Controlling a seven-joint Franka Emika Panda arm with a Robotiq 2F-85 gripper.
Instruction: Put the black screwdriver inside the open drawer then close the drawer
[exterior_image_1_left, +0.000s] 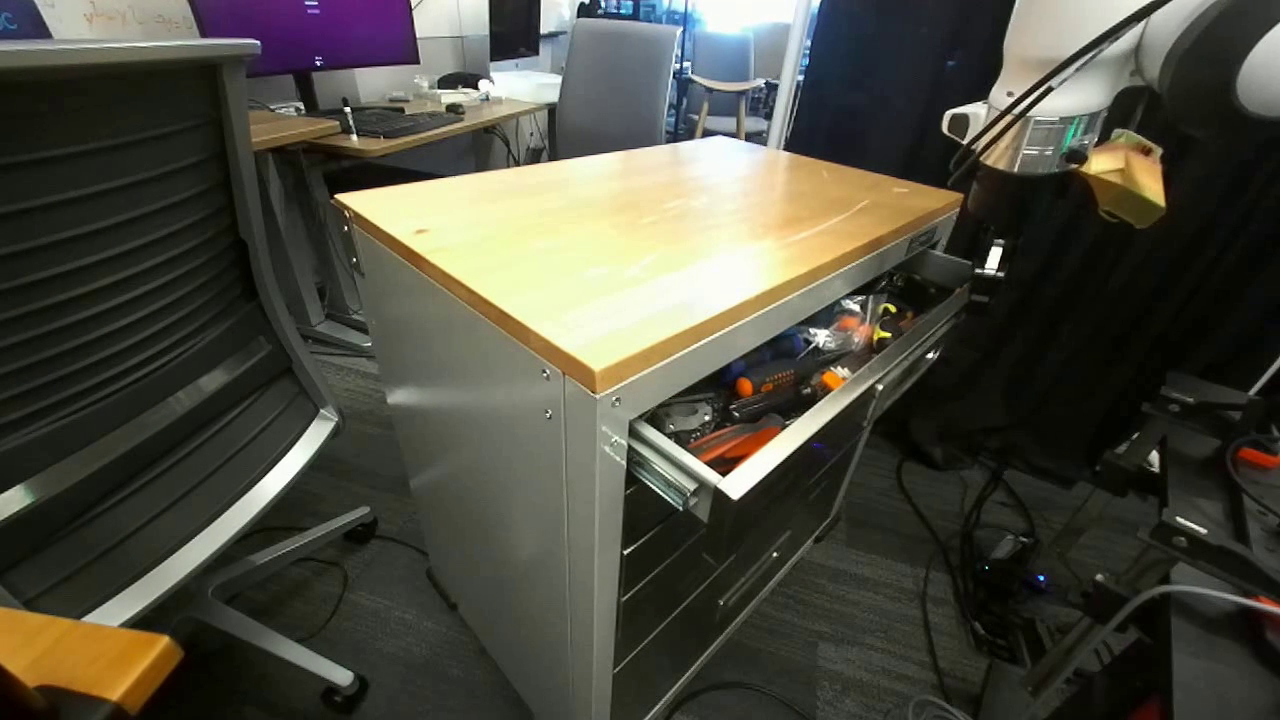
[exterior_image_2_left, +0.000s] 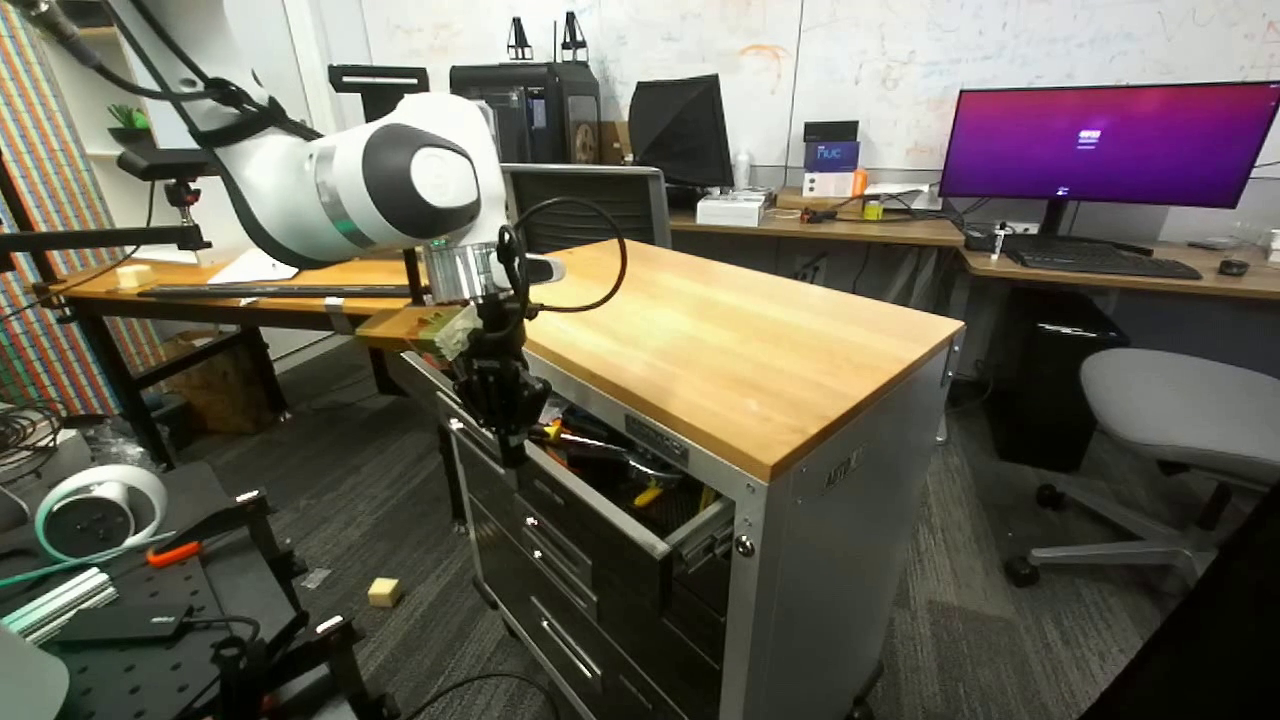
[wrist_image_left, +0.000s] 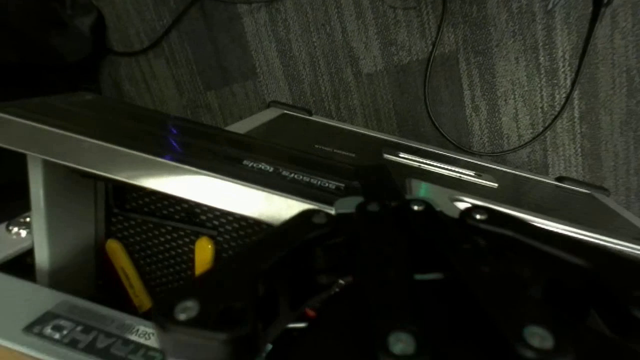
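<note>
The open drawer of the metal cabinet is pulled out and full of tools. Its front rim also shows in an exterior view and in the wrist view, with a "scissors, tools" label on its face. An orange-and-black handle lies in it among dark tools. I cannot tell the black screwdriver apart from them. My gripper points down at the outer side of the drawer front, near the handle end. In the wrist view its fingertips are together, dark, with nothing visible between them. Whether they touch the drawer front is unclear.
The cabinet's wooden top overhangs the drawer. More closed drawers lie below. Yellow handles lie at one end of the drawer. A black cart with gear and an office chair stand nearby.
</note>
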